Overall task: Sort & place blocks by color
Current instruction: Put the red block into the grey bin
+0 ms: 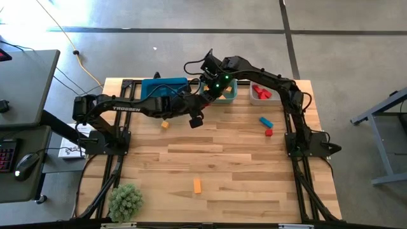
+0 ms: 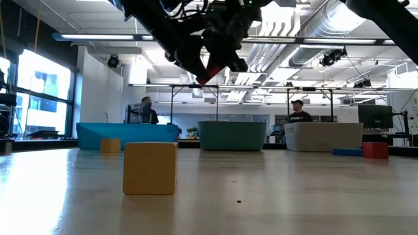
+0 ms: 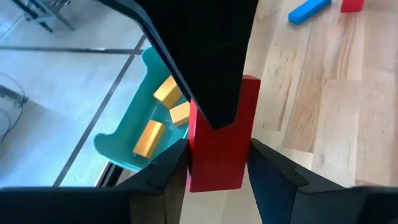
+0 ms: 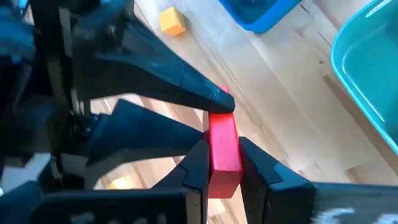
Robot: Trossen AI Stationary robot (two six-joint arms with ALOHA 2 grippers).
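A red block (image 3: 219, 140) is being held in the air at the upper middle of the high view, just in front of the teal bin (image 1: 227, 93), and both arms are gripping it at once. The left gripper (image 3: 214, 163) is pinching it between its fingers, and the right gripper (image 4: 222, 160) is clamping its own fingers on the same bar, so this looks to me like a handover. The bar looks stiff, light and smooth-sided, so I judge it is best taken across its flat long faces, near an end that leaves room for the other fingers. Orange blocks (image 3: 163, 115) are lying inside the teal bin. Farther out, a blue block (image 1: 265, 121) and a small red cube (image 1: 269, 132) are sitting on the bench (image 1: 222, 165) at right, near the white bin (image 1: 259, 95). Two more orange pieces (image 1: 165, 124) (image 1: 197, 185) are waiting on the bench, left of centre and lower centre.
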